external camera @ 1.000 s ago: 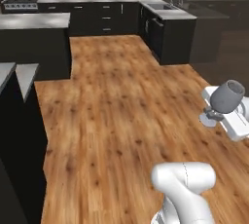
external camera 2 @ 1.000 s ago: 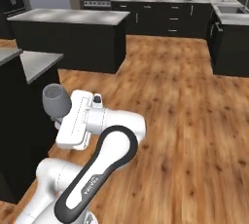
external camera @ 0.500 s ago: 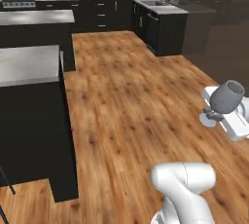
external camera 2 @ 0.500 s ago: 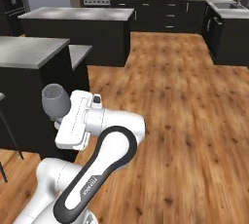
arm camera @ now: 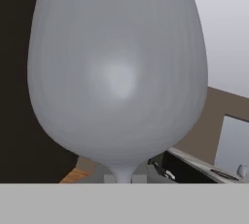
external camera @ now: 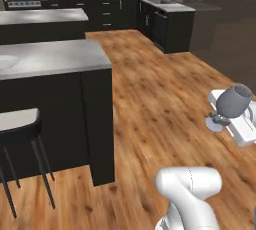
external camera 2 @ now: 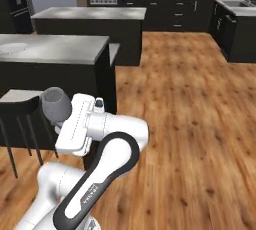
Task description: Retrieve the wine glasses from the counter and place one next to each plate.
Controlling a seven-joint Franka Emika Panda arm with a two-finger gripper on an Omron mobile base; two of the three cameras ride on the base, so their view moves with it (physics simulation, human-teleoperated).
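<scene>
My gripper [external camera: 223,118] is shut on the stem of a grey wine glass [external camera: 233,100] and holds it upright in the air over the wooden floor. From the right, the same wine glass [external camera 2: 55,105] stands at the end of my white hand, with the gripper [external camera 2: 60,122] under its bowl. In the hand view the glass bowl [arm camera: 116,72] looms close, its stem running down into the gripper [arm camera: 121,178]. A pale round plate [external camera: 5,63] lies on the grey bar top [external camera: 60,56] to my left; in the right base view the plate [external camera 2: 13,48] is near the left edge.
A dark stool [external camera: 17,123] stands against the bar top's black side. Behind it is a dark island [external camera 2: 90,16]. A counter [external camera: 165,7] with black fronts and a sink runs along the back and right. Open wooden floor [external camera 2: 190,104] lies ahead.
The whole scene has shifted as the base drove: the grey bar top, plate and stool have come in close on the left. The glass stays gripped in the same pose.
</scene>
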